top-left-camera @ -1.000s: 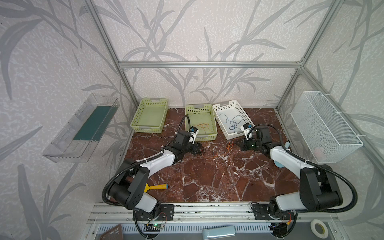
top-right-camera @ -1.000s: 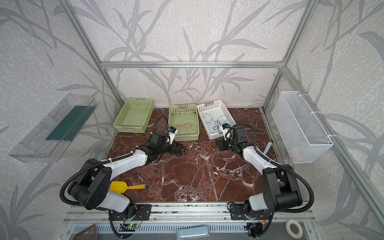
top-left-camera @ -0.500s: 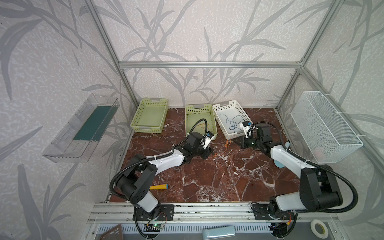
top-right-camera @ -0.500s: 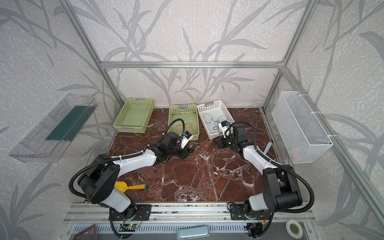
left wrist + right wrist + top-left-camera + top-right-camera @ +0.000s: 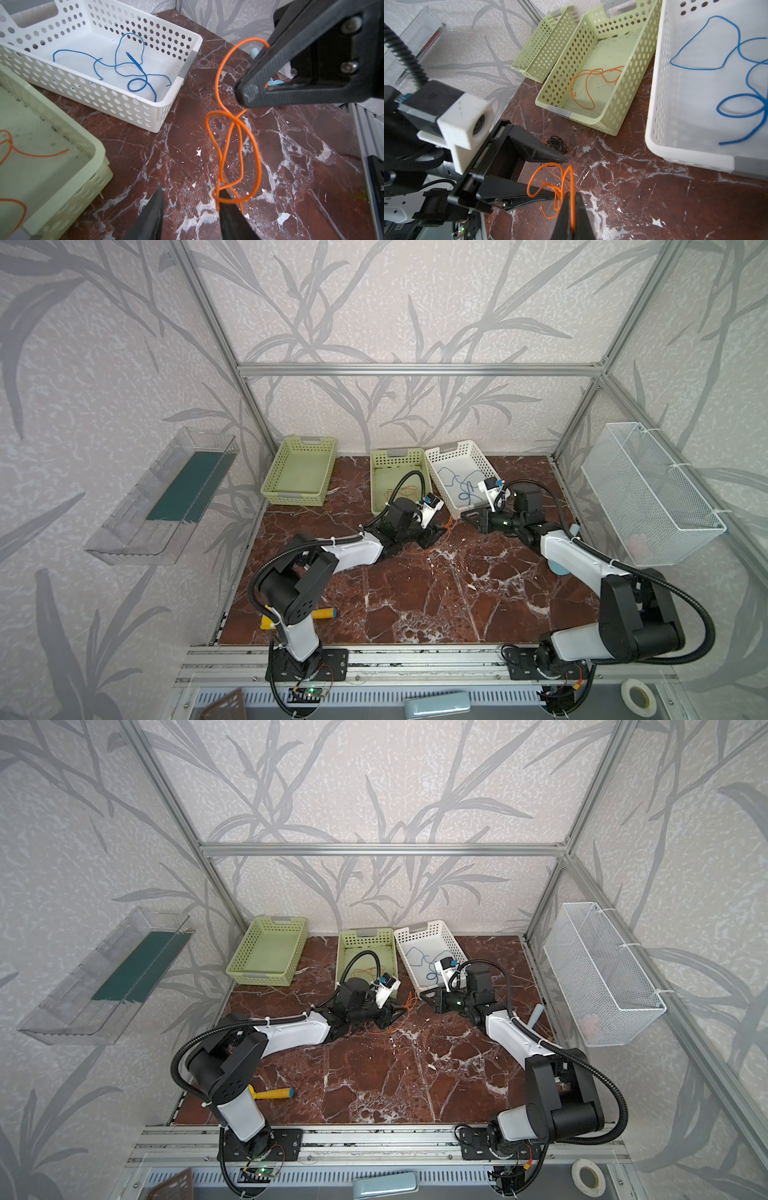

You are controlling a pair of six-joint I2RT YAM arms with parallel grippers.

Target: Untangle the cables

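A tangled orange cable (image 5: 228,133) hangs over the marble between the two grippers. My right gripper (image 5: 572,195) is shut on one strand of it, seen also in the left wrist view as the right gripper (image 5: 242,95). My left gripper (image 5: 191,189) is open, its jaws apart, with a loop of the cable lying round one fingertip (image 5: 223,194). In both top views the left gripper (image 5: 436,537) and right gripper (image 5: 465,514) meet in front of the baskets. A black cable clump (image 5: 556,143) lies on the table behind the left gripper. Another orange cable (image 5: 589,83) and a blue cable (image 5: 128,66) lie in baskets.
A green basket (image 5: 397,456) holds the orange cable and a white basket (image 5: 457,448) holds the blue one. Another green basket (image 5: 299,493) stands at the back left. A wire basket (image 5: 648,489) and a clear tray (image 5: 162,497) hang on the side walls. A yellow tool (image 5: 324,614) lies front left.
My left arm has swung right from the green basket's front to the orange tangle beside the right gripper, its jaws narrowing. The right gripper has stayed shut, nearly in place.
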